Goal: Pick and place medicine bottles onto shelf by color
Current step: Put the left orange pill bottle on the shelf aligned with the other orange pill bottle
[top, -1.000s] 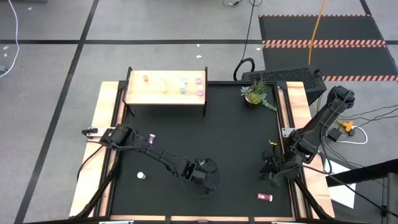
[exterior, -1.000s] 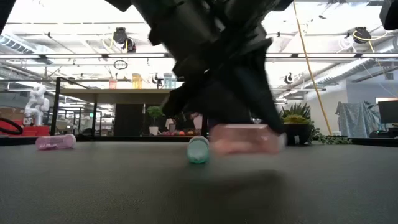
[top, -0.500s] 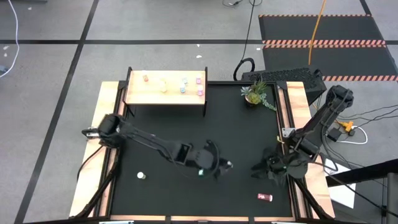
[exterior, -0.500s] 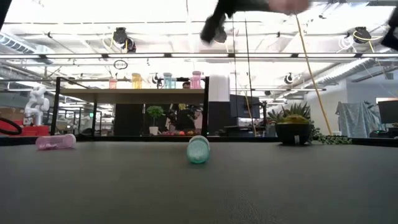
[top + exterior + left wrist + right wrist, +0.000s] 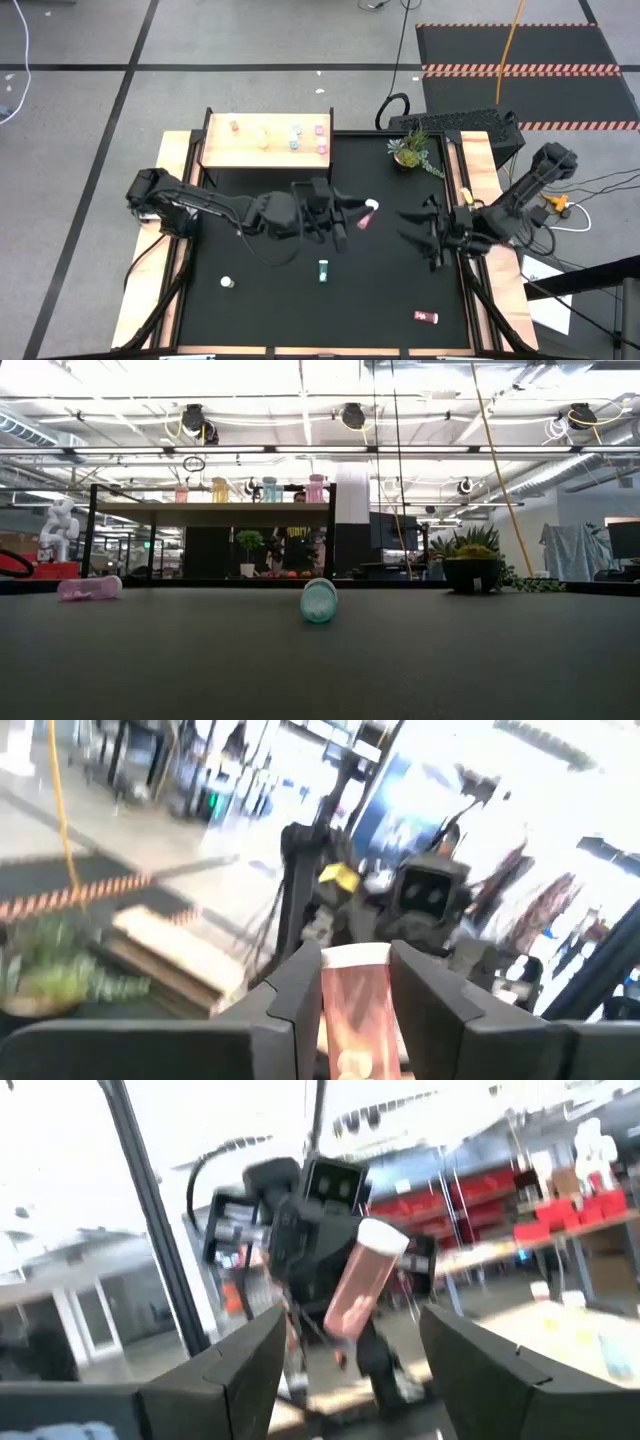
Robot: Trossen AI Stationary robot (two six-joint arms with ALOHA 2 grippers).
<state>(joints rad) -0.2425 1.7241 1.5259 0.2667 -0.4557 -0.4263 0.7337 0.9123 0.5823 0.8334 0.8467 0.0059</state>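
Pink plastic, capped in white, sits pinched between the fingers of the left gripper (image 5: 355, 216) near the middle of the high view; this pink bottle (image 5: 366, 213) is lifted clear of the black mat, presumably so it can be passed across rather than carried all the way by one arm; the left arm stretches low from the left edge of the frame, elbow bent, wrist turned towards the right; facing it, the right gripper (image 5: 418, 226) has its fingers spread wide and empty, just short of the bottle, the arm reaching in from the right edge; in the right wrist view the bottle (image 5: 358, 1278) hangs tilted, cap uppermost, between the two dark fingers, which I judge is a handover lining up, though that picture is blurred; the shelf (image 5: 265, 153) stands in the upper left of the mat with several bottles along it; a teal bottle (image 5: 323, 270) lies below centre, another pink one (image 5: 427, 318) at lower right, a small white one (image 5: 227, 283) at lower left.
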